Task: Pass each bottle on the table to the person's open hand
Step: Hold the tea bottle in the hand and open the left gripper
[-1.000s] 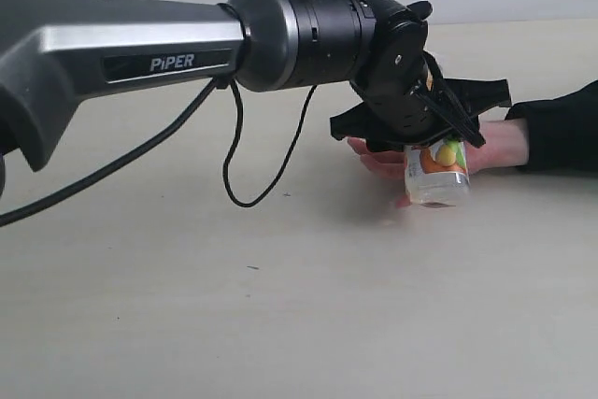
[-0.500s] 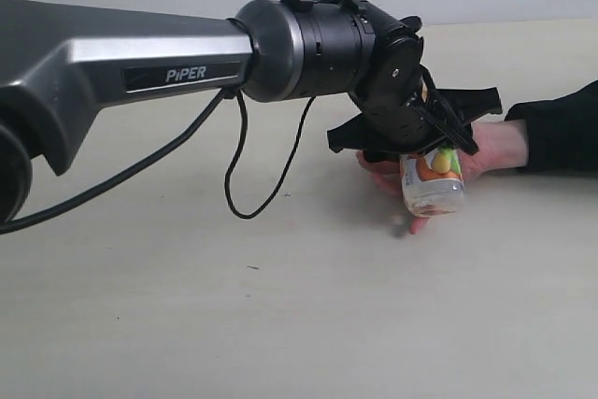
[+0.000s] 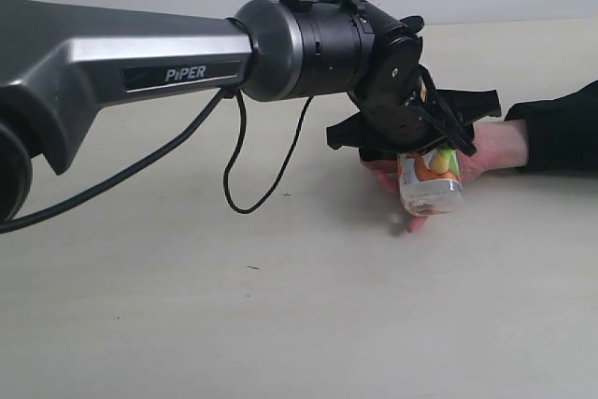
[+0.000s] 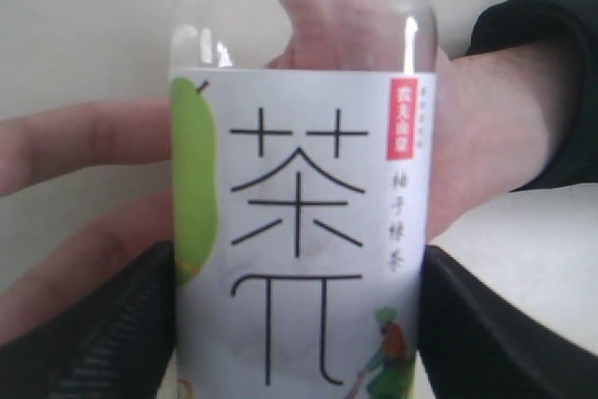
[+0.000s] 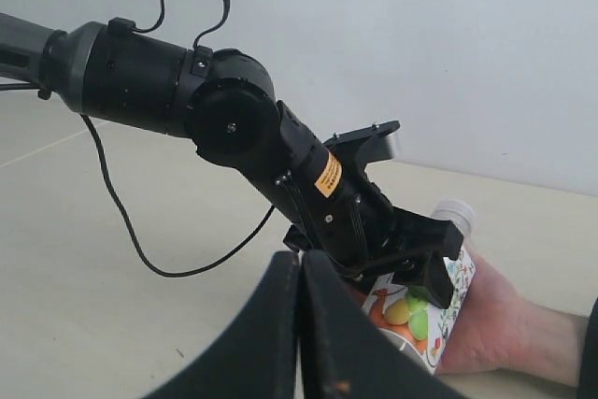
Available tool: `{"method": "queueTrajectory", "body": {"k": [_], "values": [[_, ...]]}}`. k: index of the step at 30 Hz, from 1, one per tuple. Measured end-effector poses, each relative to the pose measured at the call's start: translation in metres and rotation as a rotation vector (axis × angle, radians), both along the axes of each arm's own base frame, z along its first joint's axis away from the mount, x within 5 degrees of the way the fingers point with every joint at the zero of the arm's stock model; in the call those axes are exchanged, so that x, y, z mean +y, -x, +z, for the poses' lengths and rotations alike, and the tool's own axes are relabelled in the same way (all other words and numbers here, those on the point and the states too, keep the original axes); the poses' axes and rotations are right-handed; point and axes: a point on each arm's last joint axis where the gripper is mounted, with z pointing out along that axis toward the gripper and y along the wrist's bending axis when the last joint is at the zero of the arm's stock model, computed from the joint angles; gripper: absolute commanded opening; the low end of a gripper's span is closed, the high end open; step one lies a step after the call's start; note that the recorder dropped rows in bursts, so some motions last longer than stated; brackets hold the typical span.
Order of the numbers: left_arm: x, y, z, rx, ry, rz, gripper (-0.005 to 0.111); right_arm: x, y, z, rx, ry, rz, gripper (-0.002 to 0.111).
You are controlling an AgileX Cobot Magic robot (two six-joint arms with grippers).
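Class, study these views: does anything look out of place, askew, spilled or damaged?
Nothing looks spilled or damaged. The bottle leans rather than standing upright, but it is gripped by the left gripper right at the person's open hand, which suits a handover. The right gripper is shut and empty.

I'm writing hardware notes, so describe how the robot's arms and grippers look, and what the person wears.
The left arm is dark grey with a silver strip marked PIPER, ending in round black joints. A thin black cable loops beneath. The left gripper is black, with a yellow sticker behind it. The right gripper is black too. The person's sleeve is black.
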Motion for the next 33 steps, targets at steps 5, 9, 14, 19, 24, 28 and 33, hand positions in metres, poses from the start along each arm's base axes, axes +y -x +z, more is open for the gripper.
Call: {"method": "queueTrajectory", "body": {"k": [5, 9, 14, 19, 24, 28, 33], "values": [[0.0003, -0.0003, 0.0, -0.002, -0.002, -0.002, 0.065, 0.0, 0.0, 0.0, 0.0, 0.0, 0.0, 0.0], [0.0003, -0.0002, 0.0009, -0.004, -0.002, -0.005, 0.065, 0.0, 0.0, 0.0, 0.0, 0.0, 0.0, 0.0], [0.0009, -0.0008, 0.0009, -0.005, -0.002, -0.005, 0.065, 0.0, 0.0, 0.0, 0.0, 0.0, 0.0, 0.0], [0.0009, -0.0008, 0.0009, -0.005, -0.003, -0.006, 0.065, 0.0, 0.0, 0.0, 0.0, 0.0, 0.0, 0.0], [0.001, -0.0007, 0.0008, -0.004, -0.005, -0.007, 0.065, 0.0, 0.0, 0.0, 0.0, 0.0, 0.0, 0.0], [0.001, -0.0007, 0.0009, -0.012, -0.012, -0.022, 0.065, 0.0, 0.0, 0.0, 0.0, 0.0, 0.0, 0.0], [0.0012, -0.0006, 0.0007, -0.011, -0.017, -0.025, 0.079, 0.0, 0.0, 0.0, 0.0, 0.0, 0.0, 0.0]]}}
